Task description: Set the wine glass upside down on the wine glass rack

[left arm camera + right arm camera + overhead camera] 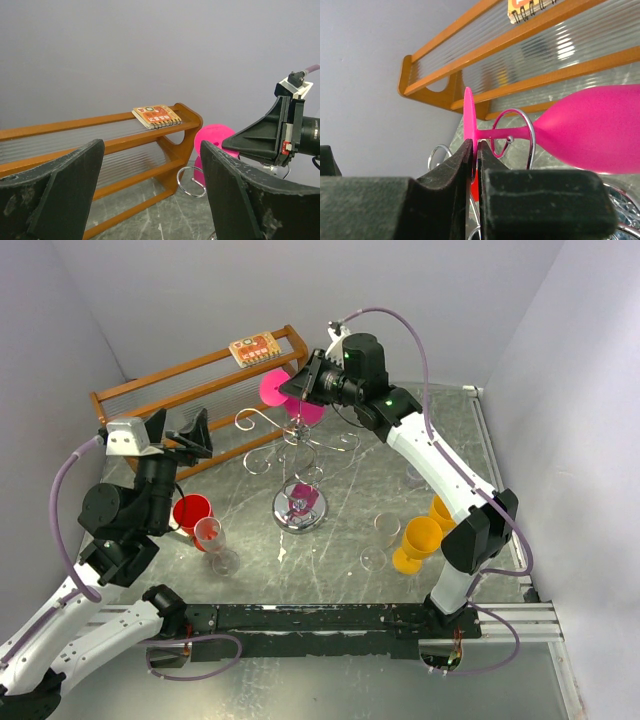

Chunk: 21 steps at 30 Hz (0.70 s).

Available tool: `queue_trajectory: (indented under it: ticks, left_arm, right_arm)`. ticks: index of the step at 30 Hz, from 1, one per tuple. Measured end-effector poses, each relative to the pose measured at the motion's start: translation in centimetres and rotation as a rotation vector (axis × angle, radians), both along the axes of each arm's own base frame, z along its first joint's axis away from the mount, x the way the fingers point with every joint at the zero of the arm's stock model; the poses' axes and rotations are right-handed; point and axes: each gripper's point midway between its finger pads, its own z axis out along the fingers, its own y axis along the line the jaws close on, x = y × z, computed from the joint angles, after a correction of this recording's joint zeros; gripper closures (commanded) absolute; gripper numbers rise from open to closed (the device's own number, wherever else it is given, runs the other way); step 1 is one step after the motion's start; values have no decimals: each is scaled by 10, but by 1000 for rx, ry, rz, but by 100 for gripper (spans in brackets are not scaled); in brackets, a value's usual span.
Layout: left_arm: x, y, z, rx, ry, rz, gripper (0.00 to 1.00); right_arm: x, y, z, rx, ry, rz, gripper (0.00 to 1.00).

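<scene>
Heads up, a fair bit is hidden. From the top camera the right gripper (300,388) covers the stem of the opaque bright pink wine glass (590,131). In the right wrist shot the bowl runs off the edge, so no rim is visible. The jaws are pinching the glass's flat round foot edge-on. The glass lies sideways, its stem crossing a curled loop of the silver wire wine glass rack (290,516). Can't tell if it's resting on the wire. The left gripper (151,145) is spread wide with nothing in it, facing the brown wooden shelf (187,120).
</scene>
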Motion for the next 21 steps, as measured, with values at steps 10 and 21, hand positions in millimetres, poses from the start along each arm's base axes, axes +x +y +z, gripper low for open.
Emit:
queue_trajectory:
  ticks: [10, 21]
  left_arm:
    - [3, -3, -5, 13, 15, -1, 12]
    - [3, -3, -6, 16, 19, -1, 11]
  right_arm:
    - [-6, -5, -11, -41, 54, -6, 73]
    - [-8, -6, -7, -36, 65, -8, 44]
